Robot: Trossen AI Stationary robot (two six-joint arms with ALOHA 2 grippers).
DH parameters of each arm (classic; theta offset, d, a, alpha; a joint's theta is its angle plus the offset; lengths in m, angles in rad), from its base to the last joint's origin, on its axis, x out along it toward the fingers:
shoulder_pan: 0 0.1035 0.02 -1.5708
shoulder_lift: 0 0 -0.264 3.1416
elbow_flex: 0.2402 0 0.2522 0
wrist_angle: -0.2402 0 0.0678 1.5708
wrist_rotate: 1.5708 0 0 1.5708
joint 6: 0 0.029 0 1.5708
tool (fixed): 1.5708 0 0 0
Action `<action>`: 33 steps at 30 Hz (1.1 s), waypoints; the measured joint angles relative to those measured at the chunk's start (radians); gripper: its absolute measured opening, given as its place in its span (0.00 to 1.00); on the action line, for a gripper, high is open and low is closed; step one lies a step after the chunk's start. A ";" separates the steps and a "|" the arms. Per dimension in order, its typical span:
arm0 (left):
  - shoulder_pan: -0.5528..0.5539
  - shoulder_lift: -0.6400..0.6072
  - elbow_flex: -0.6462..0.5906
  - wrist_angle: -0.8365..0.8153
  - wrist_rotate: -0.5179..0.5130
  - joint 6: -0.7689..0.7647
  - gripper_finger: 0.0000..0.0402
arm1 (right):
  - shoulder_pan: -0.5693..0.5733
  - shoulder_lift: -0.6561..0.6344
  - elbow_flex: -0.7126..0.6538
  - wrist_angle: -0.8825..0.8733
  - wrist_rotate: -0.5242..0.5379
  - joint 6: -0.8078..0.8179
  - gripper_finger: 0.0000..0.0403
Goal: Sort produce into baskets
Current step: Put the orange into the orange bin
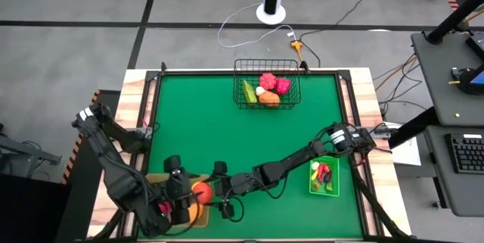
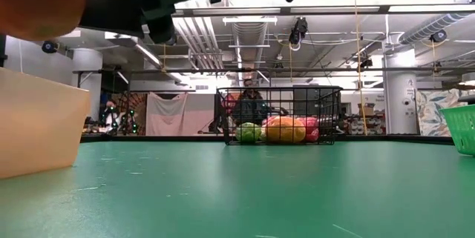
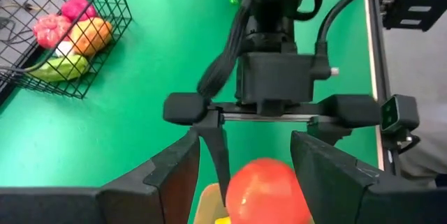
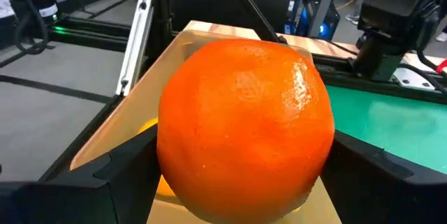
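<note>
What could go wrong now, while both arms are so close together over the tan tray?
1. The right pincer holds the round orange fruit above the tan tray; released from this height, it might roll or bounce out.
2. The left pincer hangs right beside it, so the two arms could collide when either one moves.

The right arm stretches low across the table toward its near-left corner, its gripper (image 3: pixel 260 160) with the 2 fingers spread wide around a round object. The left arm folds back at that corner, its gripper (image 1: pixel 181 197) parted, facing the right one.
</note>
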State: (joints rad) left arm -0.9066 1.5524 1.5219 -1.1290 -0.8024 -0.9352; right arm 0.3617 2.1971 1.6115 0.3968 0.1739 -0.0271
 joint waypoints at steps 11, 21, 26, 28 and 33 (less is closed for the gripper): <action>0.000 0.090 0.000 -0.005 0.000 -0.022 0.51 | -0.012 0.067 0.028 0.079 0.009 0.022 0.84; -0.002 0.096 0.000 -0.018 0.005 -0.044 0.51 | -0.012 0.093 0.077 0.014 0.000 -0.005 0.84; -0.002 0.097 0.000 -0.018 0.005 -0.044 0.51 | -0.017 0.093 0.082 -0.016 -0.004 0.027 0.85; -0.002 0.097 0.000 -0.018 0.006 -0.045 0.51 | -0.020 0.093 0.082 -0.026 -0.011 0.038 0.85; -0.002 0.097 -0.004 -0.014 0.011 -0.055 0.51 | -0.022 0.093 0.082 -0.025 -0.025 0.053 0.85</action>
State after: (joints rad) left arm -0.9089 1.6497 1.5176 -1.1433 -0.7914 -0.9898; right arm 0.3397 2.2898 1.6932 0.3714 0.1493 0.0256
